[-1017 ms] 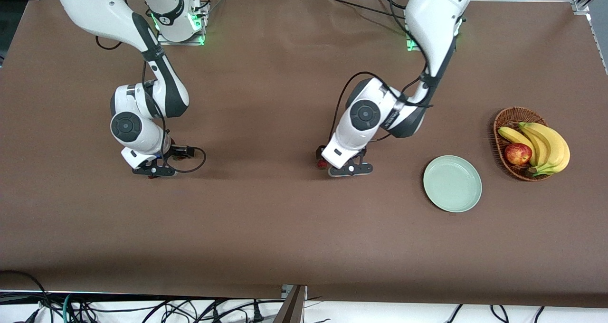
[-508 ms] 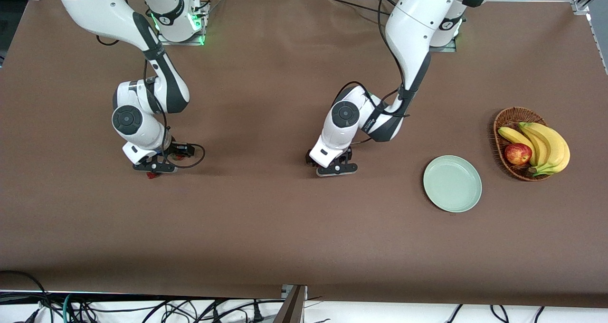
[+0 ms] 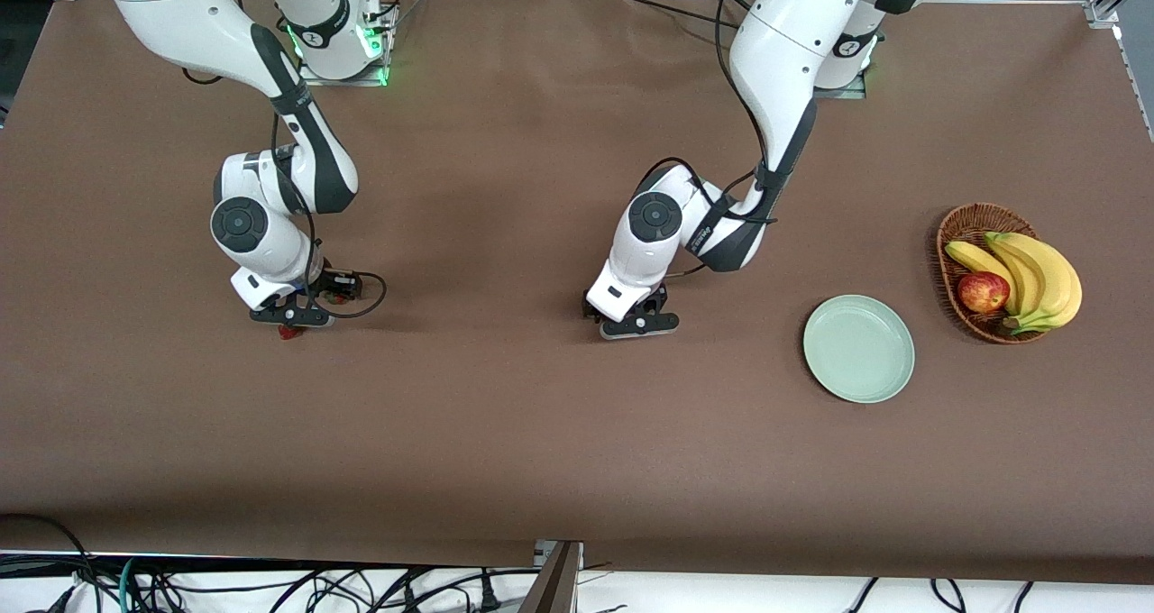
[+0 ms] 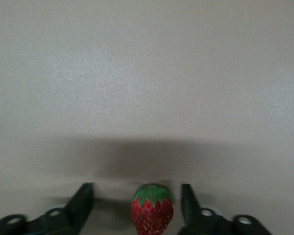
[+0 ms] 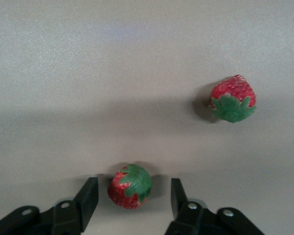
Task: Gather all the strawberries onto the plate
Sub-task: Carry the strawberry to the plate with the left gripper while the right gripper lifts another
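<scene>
The left tool [image 4: 137, 208] is down at the table [image 3: 505, 433] near its middle, its fingers [image 4: 82, 203] spread on either side of a strawberry [image 4: 152, 214], with a gap showing at each flank. The right tool [image 5: 132, 201] is low at the right arm's end of the table, likewise spread around a second strawberry [image 5: 130, 186] without pinching it. A third strawberry [image 5: 232, 98] lies on the table near that one, apart from it and outside the fingers.

The table is covered in a plain brown matte sheet, smooth and unmarked. Cables hang along its edge nearest the front camera, and metal framing shows at the corners by the arm bases.

Each berry is small, bright red and dimpled, with a green leafy cap. The plate [image 3: 858, 349], pale mint green and round with a raised rim, sits toward the left arm's end, well apart from all three. A wicker basket [image 3: 956, 225] holding bananas [image 3: 1037, 275] and an apple [image 3: 983, 291] stands just beside it.
</scene>
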